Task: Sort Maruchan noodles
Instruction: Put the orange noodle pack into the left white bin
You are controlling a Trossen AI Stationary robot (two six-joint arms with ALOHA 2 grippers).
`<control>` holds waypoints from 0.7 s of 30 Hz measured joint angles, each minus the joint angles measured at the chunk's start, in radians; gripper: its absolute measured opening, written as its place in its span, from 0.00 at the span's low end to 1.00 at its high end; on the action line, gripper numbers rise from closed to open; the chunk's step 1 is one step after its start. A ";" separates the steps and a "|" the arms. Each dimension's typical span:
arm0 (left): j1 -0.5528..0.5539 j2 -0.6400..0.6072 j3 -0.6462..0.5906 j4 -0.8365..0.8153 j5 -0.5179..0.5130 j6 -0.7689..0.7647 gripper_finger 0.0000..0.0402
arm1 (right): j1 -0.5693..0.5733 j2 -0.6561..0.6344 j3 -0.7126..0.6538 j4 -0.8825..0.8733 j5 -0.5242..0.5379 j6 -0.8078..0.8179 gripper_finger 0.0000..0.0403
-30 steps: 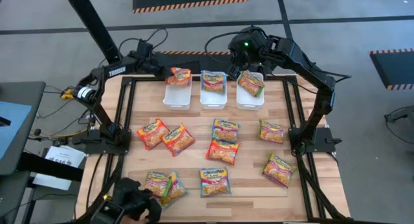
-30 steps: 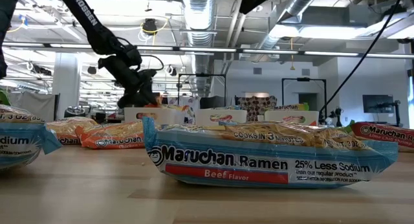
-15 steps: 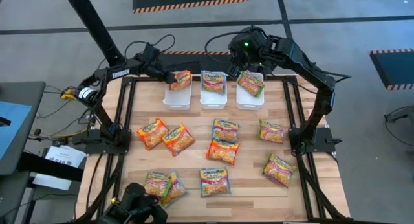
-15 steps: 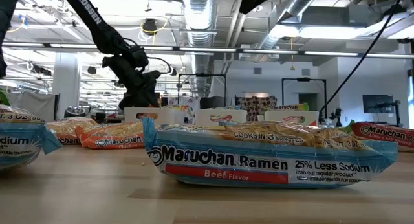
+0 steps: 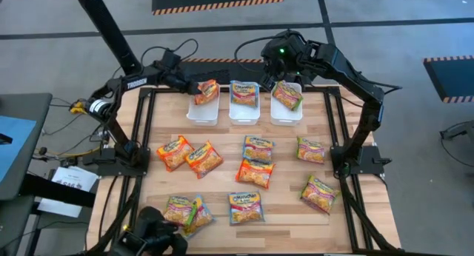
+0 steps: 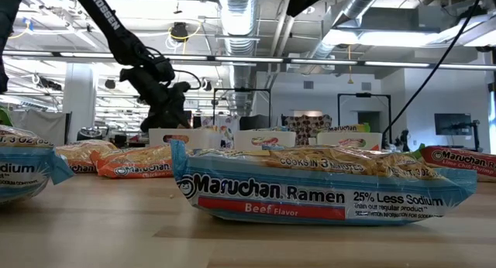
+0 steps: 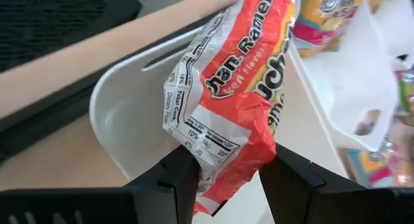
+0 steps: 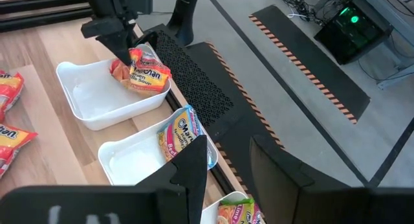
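Observation:
My left gripper (image 5: pixel 194 88) is shut on an orange Maruchan noodles packet (image 5: pixel 207 91) above the left of three white bins (image 5: pixel 201 114) at the table's far side. A blue packet (image 5: pixel 244 93) lies in the middle bin (image 5: pixel 244 112). A green-pink packet (image 5: pixel 286 95) lies in the right bin (image 5: pixel 286 114). Several more packets lie flat on the wooden table, among them orange ones (image 5: pixel 174 152) and a blue one (image 5: pixel 246 207). My right gripper (image 8: pixel 226 172) hangs open and high over the bins' far side, with nothing between its fingers. My left gripper pinches one end of the orange packet (image 7: pixel 223 175) between its two fingers (image 7: pixel 178 175). The fingers slant down from the table's far left. The packet sticks out beyond them, tilted, over the left bin's far part (image 8: pixel 139 72). I cannot tell whether its free end touches the bin.
The packets on the table lie in loose rows: (image 5: pixel 204 159), (image 5: pixel 254 172), (image 5: pixel 258 149), (image 5: pixel 312 149), (image 5: pixel 319 194), (image 5: pixel 180 210). A black metal frame (image 5: pixel 144 130) runs along the table's left and right sides. A beef packet (image 6: pixel 318 187) fills the front of the low view.
My left gripper has tipped a little further down over the left bin, still shut on the orange packet. The packet's free end has sunk toward the bin.

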 joint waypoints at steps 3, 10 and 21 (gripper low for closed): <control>0.012 0.000 0.000 0.005 0.002 -0.007 0.34 | 0.000 0.000 0.000 0.000 0.000 0.000 0.35; 0.047 0.000 0.000 -0.005 -0.060 0.005 0.34 | 0.000 0.000 0.000 0.000 0.000 0.001 0.35; 0.068 -0.008 0.011 0.031 0.004 -0.025 0.34 | 0.000 0.000 0.000 0.001 -0.001 0.020 0.35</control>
